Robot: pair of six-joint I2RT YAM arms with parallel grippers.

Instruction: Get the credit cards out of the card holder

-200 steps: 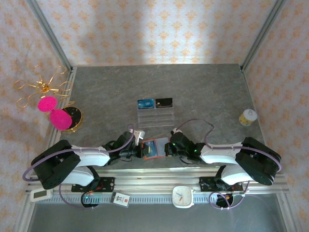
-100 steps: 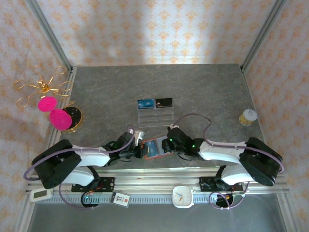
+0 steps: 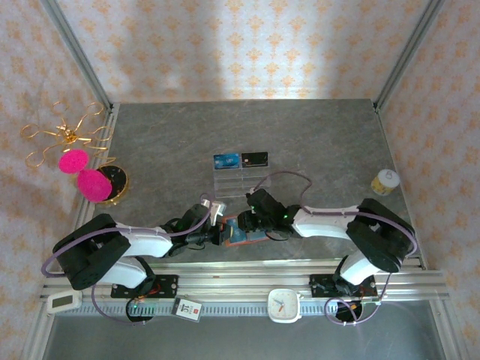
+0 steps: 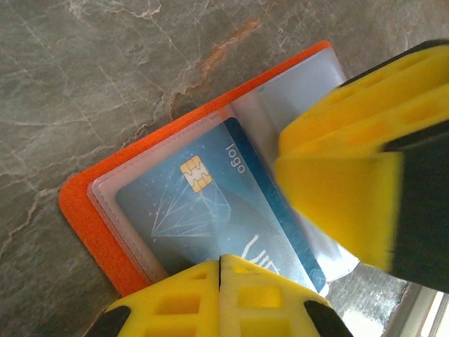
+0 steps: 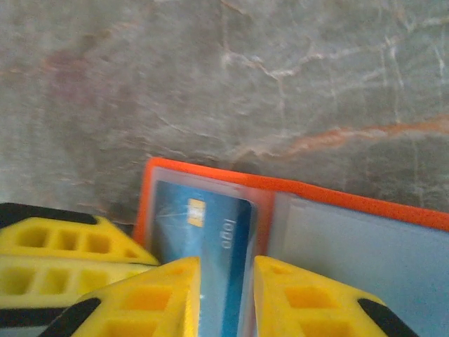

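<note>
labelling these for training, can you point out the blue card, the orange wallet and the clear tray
blue card (image 4: 210, 217), left wrist view, middle of its face
orange wallet (image 4: 76, 207), left wrist view, its bare outer edge
clear tray (image 3: 241, 184), top view, its clear middle

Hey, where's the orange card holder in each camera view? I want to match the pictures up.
Top external: card holder low centre, just below the clear tray.
Left wrist: card holder lies diagonally across the middle, orange border from lower left to upper right.
Right wrist: card holder across the lower half, orange edge on top.
Shared landmark: the blue card in its clear sleeve, gold chip plain in both wrist views.
</note>
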